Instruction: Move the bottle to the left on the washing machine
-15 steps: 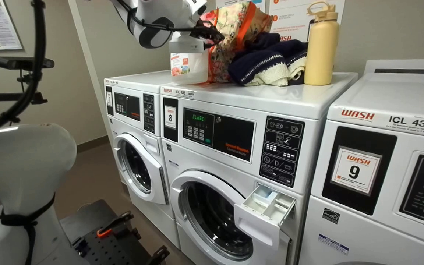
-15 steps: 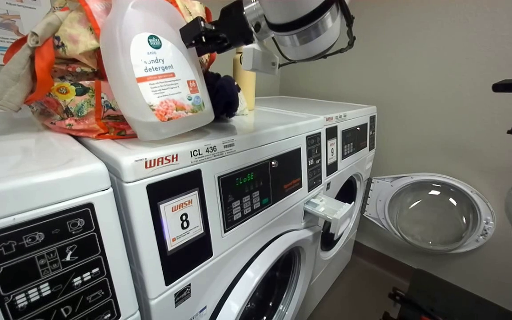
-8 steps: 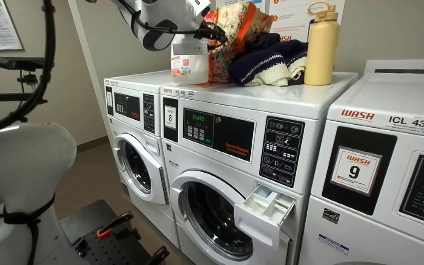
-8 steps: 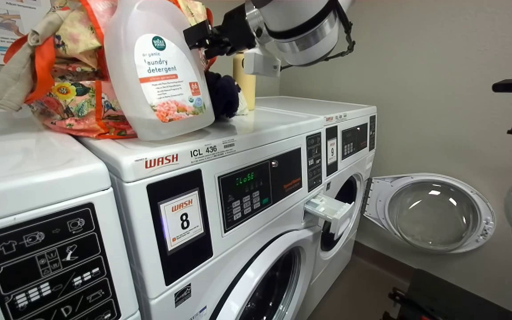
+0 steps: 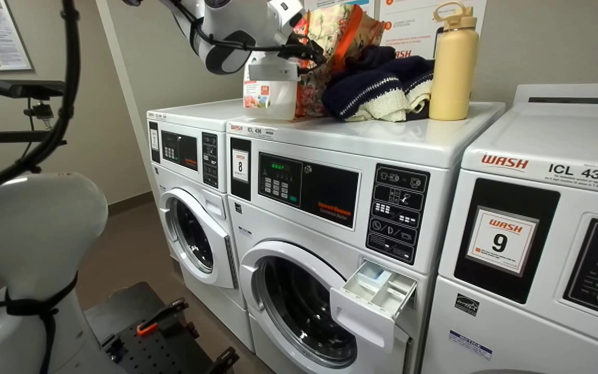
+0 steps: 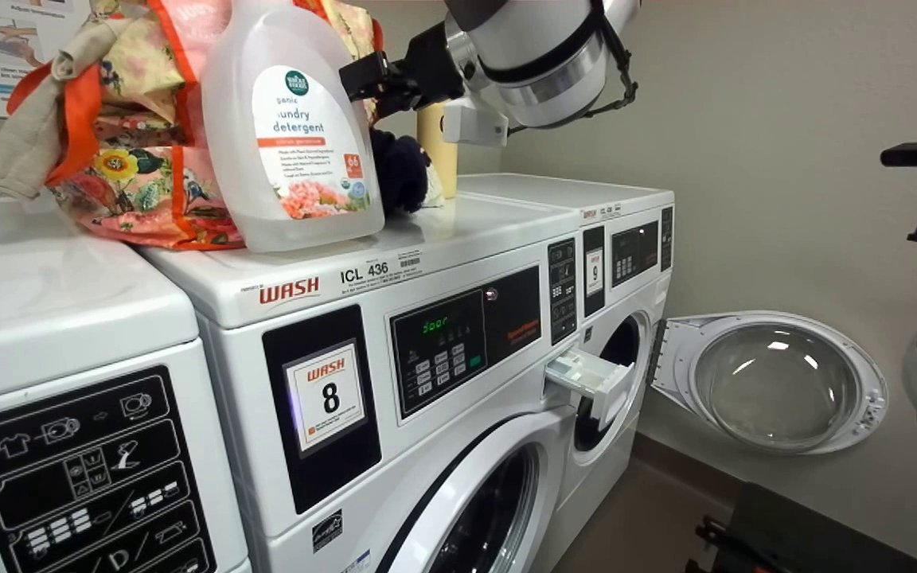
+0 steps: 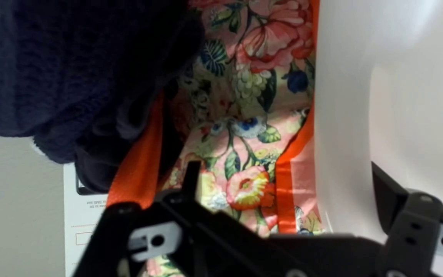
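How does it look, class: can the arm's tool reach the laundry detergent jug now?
Probably yes: the open tool is close by the laundry detergent jug, one finger overlapping it in the wrist view. The floral tote bag sits behind the jug in an exterior view, so it seems not to block.

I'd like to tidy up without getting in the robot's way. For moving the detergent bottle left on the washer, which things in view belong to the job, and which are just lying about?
For the job:
gripper
detergent bottle
washer 8

Just lying about:
floral bag
navy knit
yellow bottle
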Available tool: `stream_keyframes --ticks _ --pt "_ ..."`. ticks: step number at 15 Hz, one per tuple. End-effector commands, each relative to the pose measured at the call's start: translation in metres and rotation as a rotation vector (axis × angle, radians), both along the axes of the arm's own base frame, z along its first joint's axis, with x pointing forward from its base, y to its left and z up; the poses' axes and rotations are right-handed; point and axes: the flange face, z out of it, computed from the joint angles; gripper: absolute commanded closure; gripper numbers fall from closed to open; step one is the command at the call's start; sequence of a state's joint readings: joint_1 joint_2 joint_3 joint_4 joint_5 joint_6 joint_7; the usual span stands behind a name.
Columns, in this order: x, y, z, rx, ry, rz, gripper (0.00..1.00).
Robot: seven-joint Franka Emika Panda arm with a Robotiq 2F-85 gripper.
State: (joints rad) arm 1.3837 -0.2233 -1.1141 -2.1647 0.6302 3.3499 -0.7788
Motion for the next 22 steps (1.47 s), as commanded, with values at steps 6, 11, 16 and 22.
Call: stream_keyframes --ticks 6,11,16,22 --pt "0.0 -0.022 0.002 0.068 0.052 0.061 0.0" --pt "0.001 -0.033 0.0 0.107 0.107 0.108 0.0" --pt "0.0 -0.042 0.0 0.114 0.147 0.148 0.0" --pt "-0.004 -0.051 0.001 0.105 0.177 0.194 0.0"
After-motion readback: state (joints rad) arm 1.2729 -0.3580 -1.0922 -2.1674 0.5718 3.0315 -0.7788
